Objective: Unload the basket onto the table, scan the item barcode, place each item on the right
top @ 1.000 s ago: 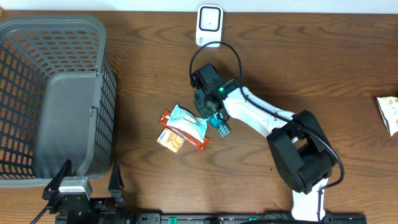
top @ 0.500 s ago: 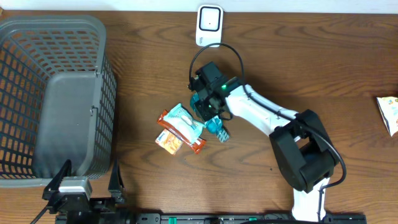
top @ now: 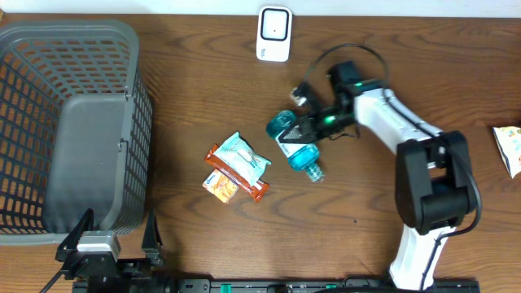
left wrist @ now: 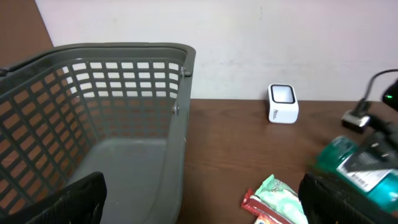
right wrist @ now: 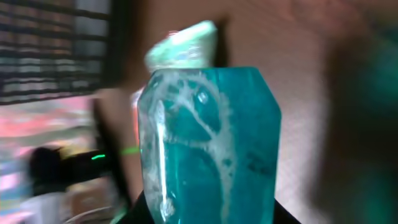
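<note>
- The right end effector (top: 313, 127) is clamped on the teal bottle (top: 295, 148) – its two fingers are pressed on the sides, close to the fat bottom end
- The bottle is near the middle of the desk (top: 423, 49), just to the right of the snack packs (top: 236, 167) and not touching them
- I cannot tell for sure whether the bottle rests on the wood or hangs a little above it
- From above, the bottle lies tilted: its fat bottom points to the far left and its small cap points to the near right
- The white scanner (top: 274, 34) stands at the far edge of the desk, well apart from the bottle, beyond it and a little to the left
- So I think the coming move is to carry the bottle away from the robot, toward that scanner, and turn it so the barcode looks at the scanner's face
- A pale label shows on top of the bottle, but the barcode is too small to find
- The wrist view is blurry and has teal plastic in the middle
- The right arm is the near one – it has the bottle already
- The left end effector (top: 112, 234) is far off at the near left, by the grey basket (top: 49, 37), with its fingers wide apart and nothing between them
</note>
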Motion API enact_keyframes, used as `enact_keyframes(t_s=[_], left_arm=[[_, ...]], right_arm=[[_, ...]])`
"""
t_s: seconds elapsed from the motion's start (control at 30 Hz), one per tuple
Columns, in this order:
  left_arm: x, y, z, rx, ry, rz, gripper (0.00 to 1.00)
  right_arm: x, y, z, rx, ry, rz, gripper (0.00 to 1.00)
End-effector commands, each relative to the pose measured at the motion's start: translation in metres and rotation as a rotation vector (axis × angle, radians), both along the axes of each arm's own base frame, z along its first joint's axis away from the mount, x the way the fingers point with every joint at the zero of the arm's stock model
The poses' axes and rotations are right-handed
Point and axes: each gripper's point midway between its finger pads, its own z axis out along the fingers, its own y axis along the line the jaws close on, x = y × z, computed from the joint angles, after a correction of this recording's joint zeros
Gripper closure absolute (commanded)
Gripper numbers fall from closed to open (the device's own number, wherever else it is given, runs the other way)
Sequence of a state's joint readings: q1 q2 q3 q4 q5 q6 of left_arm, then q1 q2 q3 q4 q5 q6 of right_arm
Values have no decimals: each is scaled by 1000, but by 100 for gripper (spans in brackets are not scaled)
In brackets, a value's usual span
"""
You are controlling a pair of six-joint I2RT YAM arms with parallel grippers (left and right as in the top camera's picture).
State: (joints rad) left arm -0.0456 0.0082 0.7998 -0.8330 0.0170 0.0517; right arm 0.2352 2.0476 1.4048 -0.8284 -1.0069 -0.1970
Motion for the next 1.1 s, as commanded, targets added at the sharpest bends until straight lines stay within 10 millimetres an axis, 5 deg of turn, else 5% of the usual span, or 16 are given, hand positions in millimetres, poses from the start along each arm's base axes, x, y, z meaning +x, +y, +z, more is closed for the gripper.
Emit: enact_keyframes(t_s=[0.0,0.7,0.9,1.07], left_arm=[[-2,1,3,-6,-12,5,2],[-2,1,3,-6,-12,5,2],[-2,1,3,-6,-12,5,2],[-2,1,3,-6,-12,5,2]], right_arm=[[-4,5,66,358,-46,44,99],[-3,-2,56,273,-61,35,99],[9,1,30,-9,-186,78,99],[60,-3,1,-382,-405,-21,99]])
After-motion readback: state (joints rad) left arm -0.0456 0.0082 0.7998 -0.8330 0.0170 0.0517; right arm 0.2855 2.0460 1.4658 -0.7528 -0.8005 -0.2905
